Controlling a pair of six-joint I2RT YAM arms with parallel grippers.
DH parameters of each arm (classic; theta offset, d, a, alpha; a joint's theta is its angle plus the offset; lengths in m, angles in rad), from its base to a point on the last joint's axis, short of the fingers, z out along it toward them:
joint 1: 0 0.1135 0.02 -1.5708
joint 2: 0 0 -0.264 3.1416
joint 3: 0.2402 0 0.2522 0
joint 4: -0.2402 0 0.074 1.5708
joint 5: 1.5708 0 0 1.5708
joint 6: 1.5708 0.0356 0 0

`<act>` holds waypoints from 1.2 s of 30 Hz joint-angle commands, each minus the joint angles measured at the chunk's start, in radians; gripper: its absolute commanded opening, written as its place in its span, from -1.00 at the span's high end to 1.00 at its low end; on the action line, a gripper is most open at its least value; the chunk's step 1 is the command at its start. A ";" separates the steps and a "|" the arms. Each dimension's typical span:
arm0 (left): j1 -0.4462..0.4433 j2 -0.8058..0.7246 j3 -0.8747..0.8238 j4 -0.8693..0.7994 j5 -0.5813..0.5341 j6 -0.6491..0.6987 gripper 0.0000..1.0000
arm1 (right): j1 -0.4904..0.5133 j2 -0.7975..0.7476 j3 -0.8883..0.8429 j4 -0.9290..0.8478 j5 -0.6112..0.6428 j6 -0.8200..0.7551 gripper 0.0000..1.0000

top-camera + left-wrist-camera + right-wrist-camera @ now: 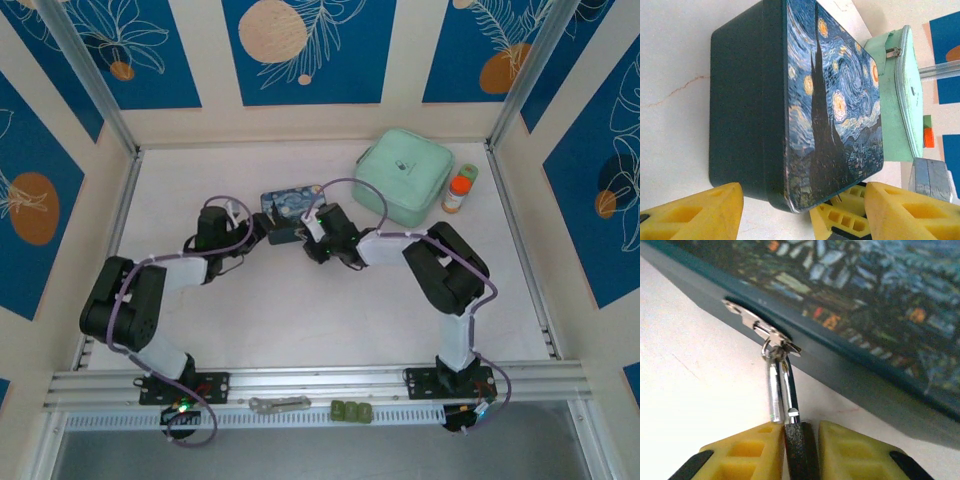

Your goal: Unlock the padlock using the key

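The padlock hangs by its shackle from the hasp on the near side of the tin, mid-tabletop. The right gripper has its jaws pinched on the dark body. The left gripper has its jaws wide about the tin's left end; whether they press it I cannot tell. The step looks like steadying the lock; next, the key must meet its keyhole squarely.

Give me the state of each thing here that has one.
tin box: lid shut, hasp fastened.
padlock: on the hasp, shackle through it, body pinched between yellow fingers.
right gripper: shut on the padlock.
left gripper: open, at the tin box's corner.
green case: zipped shut.
bottle: upright, cap on.
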 commanded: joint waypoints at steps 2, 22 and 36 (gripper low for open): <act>0.005 0.014 0.038 0.011 0.019 0.031 -0.29 | -0.066 -0.016 0.002 -0.062 -0.222 0.019 0.89; -0.016 0.200 0.231 -0.025 0.078 0.079 -0.23 | -0.132 0.118 0.245 -0.351 -0.452 -0.141 1.00; -0.020 0.262 0.304 -0.075 0.120 0.104 -0.15 | -0.167 0.211 0.404 -0.507 -0.544 -0.308 1.00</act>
